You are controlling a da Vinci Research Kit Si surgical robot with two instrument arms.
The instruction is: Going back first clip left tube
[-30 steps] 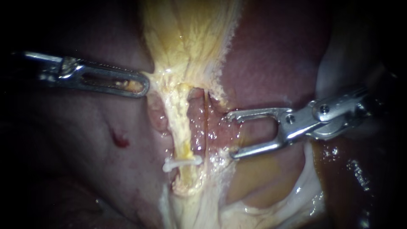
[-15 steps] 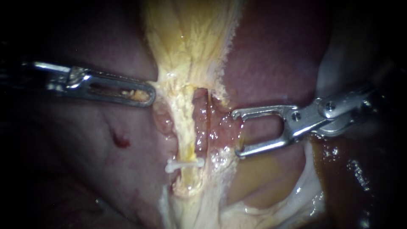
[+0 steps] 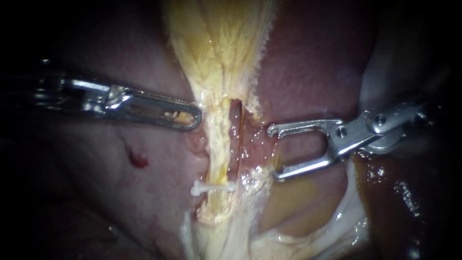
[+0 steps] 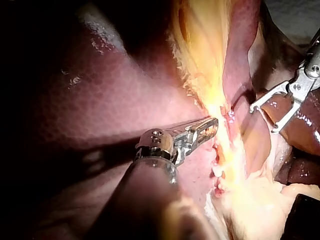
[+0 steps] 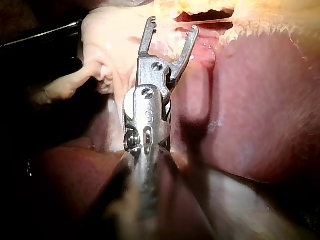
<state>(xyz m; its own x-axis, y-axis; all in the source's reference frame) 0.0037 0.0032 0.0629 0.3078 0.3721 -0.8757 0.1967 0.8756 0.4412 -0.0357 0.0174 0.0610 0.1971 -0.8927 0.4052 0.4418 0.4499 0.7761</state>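
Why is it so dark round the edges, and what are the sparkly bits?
Endoscope view: the light hits the middle, so the yellow tissue glows and the edges go black; the sparkles are glare on wet tissue beside the clip. Right wrist view: bright glare sits on the metal of the right instrument.

Liver (image 3: 308, 72) maroon, glistening; small red spot (image 3: 136, 159) on its surface

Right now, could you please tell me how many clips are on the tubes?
1. A white clip sits across the left tube, below the level of the right instrument's open jaws. Others may be hidden under tissue.
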